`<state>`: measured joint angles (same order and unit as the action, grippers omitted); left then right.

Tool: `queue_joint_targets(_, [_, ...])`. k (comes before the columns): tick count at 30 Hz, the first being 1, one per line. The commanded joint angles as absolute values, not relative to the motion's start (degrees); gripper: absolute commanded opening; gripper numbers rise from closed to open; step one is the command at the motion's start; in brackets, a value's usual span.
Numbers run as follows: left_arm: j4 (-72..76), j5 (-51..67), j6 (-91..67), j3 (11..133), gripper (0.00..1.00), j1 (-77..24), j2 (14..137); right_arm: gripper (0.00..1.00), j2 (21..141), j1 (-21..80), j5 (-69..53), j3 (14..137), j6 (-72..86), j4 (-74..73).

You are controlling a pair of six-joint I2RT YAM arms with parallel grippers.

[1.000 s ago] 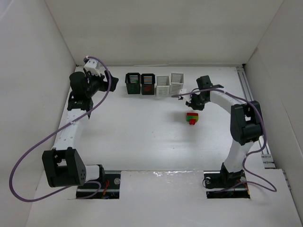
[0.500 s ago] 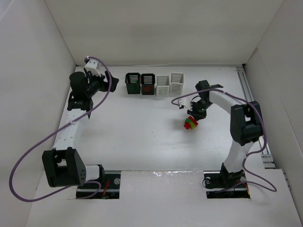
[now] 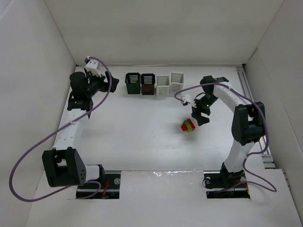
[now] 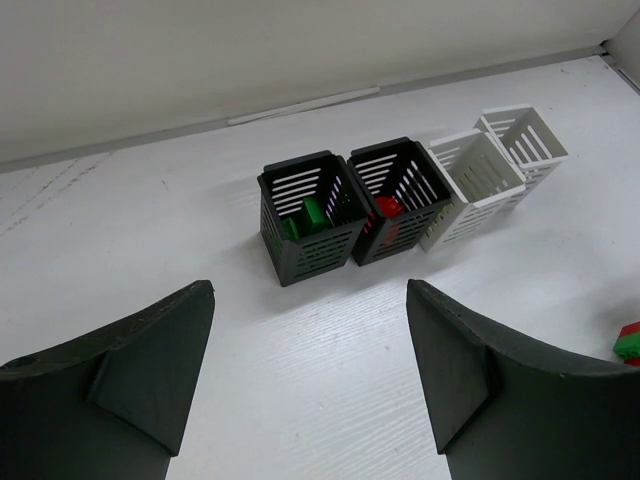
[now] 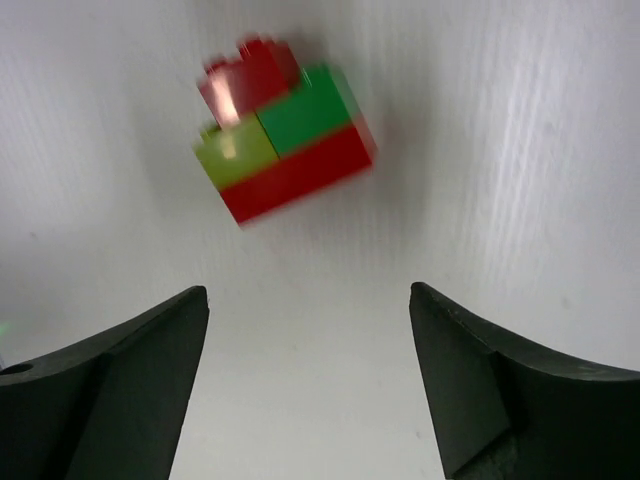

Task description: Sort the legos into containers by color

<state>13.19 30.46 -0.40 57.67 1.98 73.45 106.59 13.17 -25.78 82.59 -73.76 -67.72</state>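
My right claw (image 5: 308, 292) is open and holds nothing. Just in front of it, right of the tabletop's middle, lies the lego clump (image 5: 285, 140), its long side slanting across my gap. My left claw (image 4: 310, 290), open too, is far off. The baskets (image 3: 162, 89) stand by the far edge.

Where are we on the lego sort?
Done: one green brick in the left black basket, one red brick in the second black basket. In hand: nothing; the right gripper is open near a red-green-yellow stack. Left: splitting and binning that stack; white baskets show no bricks.
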Motion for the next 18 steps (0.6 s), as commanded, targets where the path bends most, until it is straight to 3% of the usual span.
queue_joint_targets(1, [14.0,31.4,0.5,59.6,0.74,2.4,73.2,0.87,101.8,6.1,-23.6,86.3,-86.1,-77.1])
queue_joint_targets(7, [15.6,32.0,-1.0,59.1,0.74,2.4,73.7,0.88,96.5,2.5,-25.3,84.3,-100.4,-78.6])
queue_joint_targets(18, [15.6,30.5,-1.8,58.5,0.74,2.4,72.6,0.98,94.0,13.1,-29.0,73.5,-102.3,-66.0])
